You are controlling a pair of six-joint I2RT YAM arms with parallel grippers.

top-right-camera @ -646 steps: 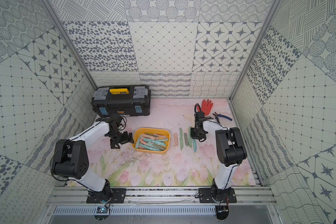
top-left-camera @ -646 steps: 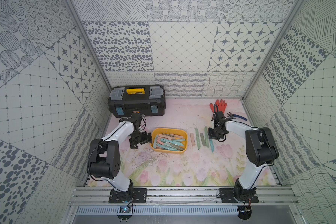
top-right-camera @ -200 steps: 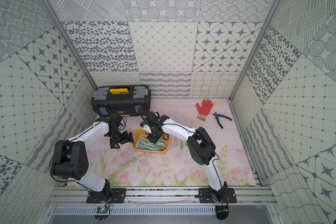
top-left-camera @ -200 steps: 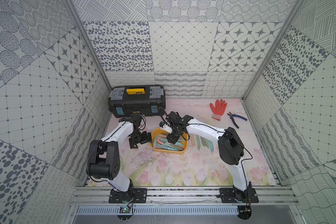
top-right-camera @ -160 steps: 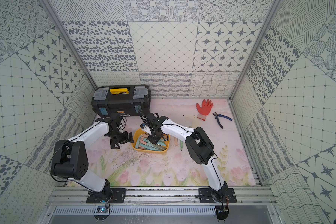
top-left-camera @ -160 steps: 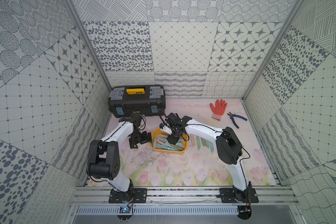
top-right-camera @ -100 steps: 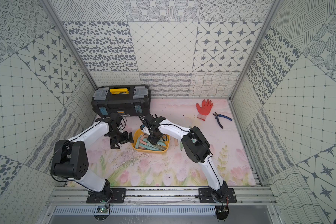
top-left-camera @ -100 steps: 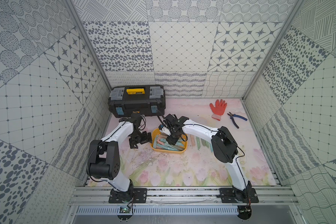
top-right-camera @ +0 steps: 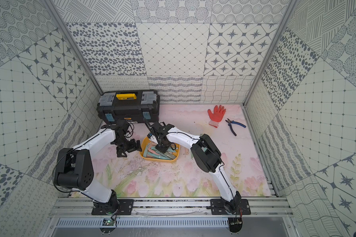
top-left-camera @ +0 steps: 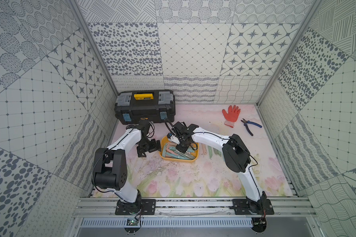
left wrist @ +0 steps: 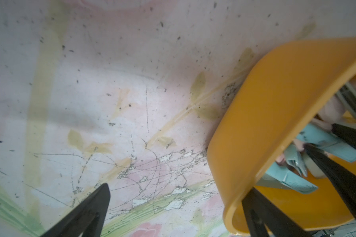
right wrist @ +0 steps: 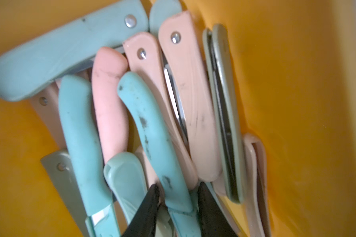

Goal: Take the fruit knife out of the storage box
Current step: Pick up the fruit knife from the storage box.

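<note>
Here, we are looking at the box (top-left-camera: 180, 161), which is sitting open on the mat (top-left-camera: 193, 180) between the two arms. It is holding a pile (right wrist: 111, 92) of folding knives with blue, pink and grey-green handles, most lying side by side and one blue one lying across their ends. The right gripper (right wrist: 178, 185) is reaching down into the box, its jaws narrowed around the handle of a scuffed blue knife (right wrist: 150, 133) lying on top of that pile. The fingertips are sitting close on either side, and we cannot tell whether they are pressing it. The left gripper (top-left-camera: 149, 149) is hanging spread wide just beside the box's left end, holding nothing, one finger just over its rim. The toolbox (top-left-camera: 145, 108) is standing near the box's far side. A few stray knives (top-left-camera: 210, 150) are lying on the mat just right of the box, partly under the right arm. In front of the box the mat is lying open up to the rail (top-left-camera: 193, 203). The glove (top-left-camera: 231, 113) and pliers (top-left-camera: 251, 126) are lying close together at the far right.
</note>
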